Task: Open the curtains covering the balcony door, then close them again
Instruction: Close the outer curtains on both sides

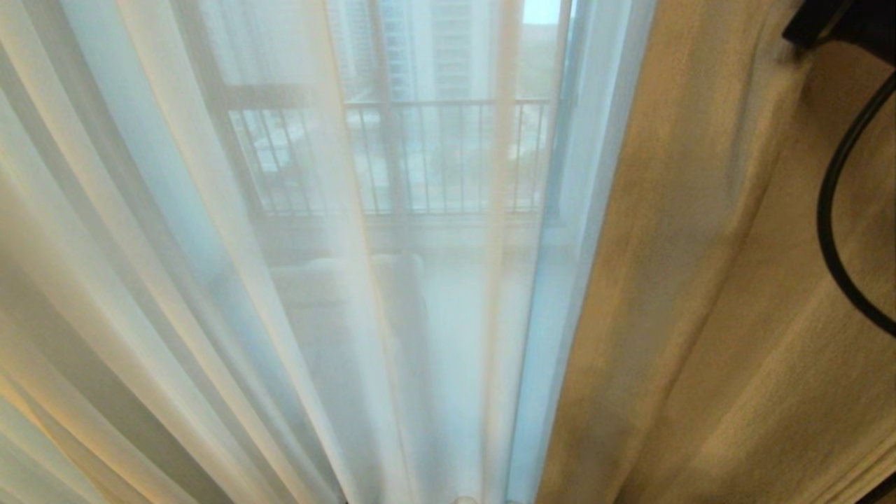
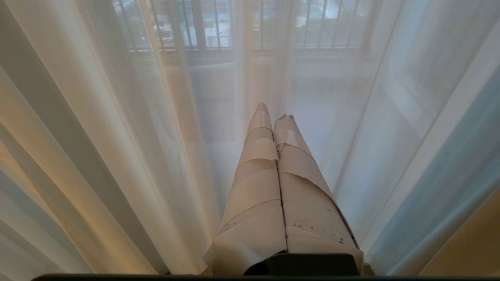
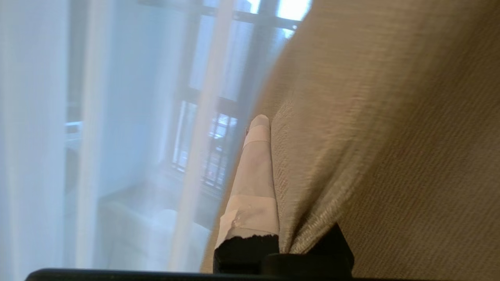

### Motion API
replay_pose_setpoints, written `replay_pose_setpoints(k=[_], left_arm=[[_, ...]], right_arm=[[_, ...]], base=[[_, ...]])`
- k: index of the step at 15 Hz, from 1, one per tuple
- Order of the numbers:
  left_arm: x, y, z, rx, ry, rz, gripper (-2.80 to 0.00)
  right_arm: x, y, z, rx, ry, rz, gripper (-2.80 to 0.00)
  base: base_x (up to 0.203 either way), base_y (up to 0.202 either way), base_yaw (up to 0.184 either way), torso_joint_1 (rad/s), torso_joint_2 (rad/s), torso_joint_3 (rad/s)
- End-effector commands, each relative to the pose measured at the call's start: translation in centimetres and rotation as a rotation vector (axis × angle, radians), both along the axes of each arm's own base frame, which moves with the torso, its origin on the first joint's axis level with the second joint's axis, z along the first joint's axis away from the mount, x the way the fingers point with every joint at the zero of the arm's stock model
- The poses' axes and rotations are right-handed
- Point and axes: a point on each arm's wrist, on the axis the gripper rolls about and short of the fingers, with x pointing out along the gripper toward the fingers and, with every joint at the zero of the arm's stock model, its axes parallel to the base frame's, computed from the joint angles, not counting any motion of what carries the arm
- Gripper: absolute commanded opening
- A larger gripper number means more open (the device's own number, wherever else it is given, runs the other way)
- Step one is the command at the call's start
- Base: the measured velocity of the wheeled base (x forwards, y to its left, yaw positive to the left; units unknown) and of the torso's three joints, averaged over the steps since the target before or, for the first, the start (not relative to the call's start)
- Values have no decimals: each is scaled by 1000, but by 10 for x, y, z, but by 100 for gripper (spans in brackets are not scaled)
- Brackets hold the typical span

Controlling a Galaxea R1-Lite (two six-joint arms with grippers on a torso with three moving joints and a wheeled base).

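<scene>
right claw (image 3: 269, 128): pressed together and pinching a fold of the heavy beige woven curtain panel (image 3: 390, 128); only one white-taped finger (image 3: 256, 171) is showing, the other is hidden behind the cloth, fabric is bunching down into the black base.
why pinched: judging it is gripping near the panel's leading edge so the arm can be dragging the drape sideways along its rail; a pinch beats a push on loose cloth.
left claw (image 2: 271, 111): pressed together, holding nothing; its taped fingers (image 2: 258, 175) are pointing straight at the thin white sheer curtain (image 2: 129, 128), tips just short of it or brushing it, can't tell which.
why idle: looking parked; one arm seems enough for this panel.
curtain vs claw: beige panel is lying against and over the right claw, filling that side of the head view (image 1: 735, 280); sheer (image 1: 210, 280) is hanging beside it, covering the middle and left.
right arm: only a dark part and a black cable loop (image 1: 829, 210) are showing at the head view's upper right edge.
balcony door: dark frame (image 3: 254, 78) is showing dimly through the sheer, railing and towers beyond.
progress: sheer is covering the glass; which phase, opening or closing, can't tell.
risk: fold could be slipping out if the pull gets abrupt.
</scene>
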Motion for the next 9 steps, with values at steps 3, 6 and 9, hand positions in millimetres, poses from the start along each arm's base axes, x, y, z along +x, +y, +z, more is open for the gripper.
replay_pose_setpoints(k=[3, 6, 9], left_arm=[[0, 0, 0, 0, -1, 0, -280], [0, 0, 0, 0, -1, 0, -280], [0, 0, 0, 0, -1, 0, -280]], right_arm=[[10, 29, -7, -41, -3, 65, -280], [15, 50, -8, -58, -12, 111, -280], [17, 67, -15, -80, -14, 147, -280]], base=[[0, 0, 0, 0, 0, 0], [0, 0, 0, 0, 0, 0], [0, 0, 0, 0, 0, 0]])
